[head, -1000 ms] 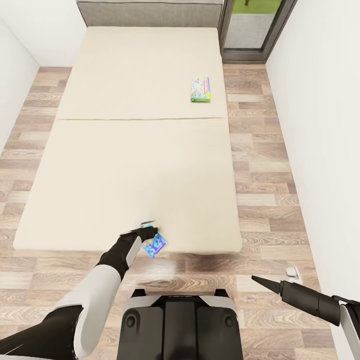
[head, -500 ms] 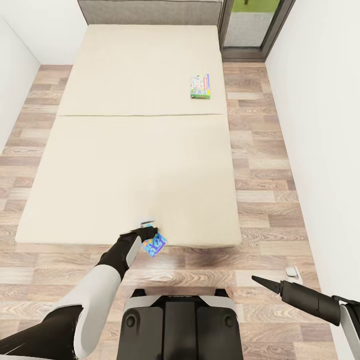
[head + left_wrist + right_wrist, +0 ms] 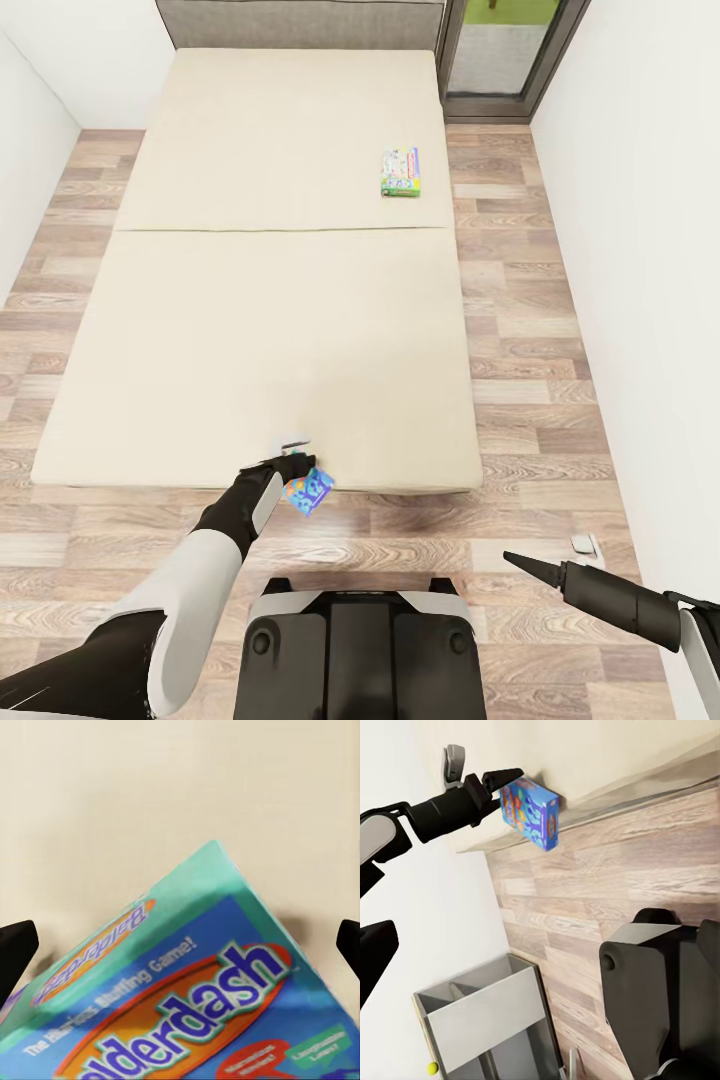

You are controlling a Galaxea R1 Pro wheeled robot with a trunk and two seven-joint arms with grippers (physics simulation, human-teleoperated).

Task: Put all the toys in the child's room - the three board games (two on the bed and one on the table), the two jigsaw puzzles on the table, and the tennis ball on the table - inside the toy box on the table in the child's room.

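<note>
My left gripper [image 3: 303, 464] is open wide around a blue and teal board game [image 3: 311, 490] printed "Balderdash", held just off the near edge of the bed [image 3: 270, 330] and over the floor. In the left wrist view the box [image 3: 187, 1005] spans the frame between the two black fingers [image 3: 15, 952]. The right wrist view shows the same box [image 3: 532, 814] upright in that gripper [image 3: 508, 784]. A green-edged board game [image 3: 400, 174] lies flat on the bed's far right part. My right gripper [image 3: 510, 557] hangs open over the floor at the lower right, holding nothing.
Wood plank floor surrounds the bed, with white walls on both sides and a grey-framed window [image 3: 505, 50] at the far right. A small white object [image 3: 585, 545] lies on the floor by the right wall. A grey divided unit [image 3: 484, 1020] stands against the wall, with a tiny yellow-green dot [image 3: 432, 1067] beside it.
The whole view has drawn back slightly from the bed, so the camera moved. My left gripper keeps the blue game; the right arm holds still.
</note>
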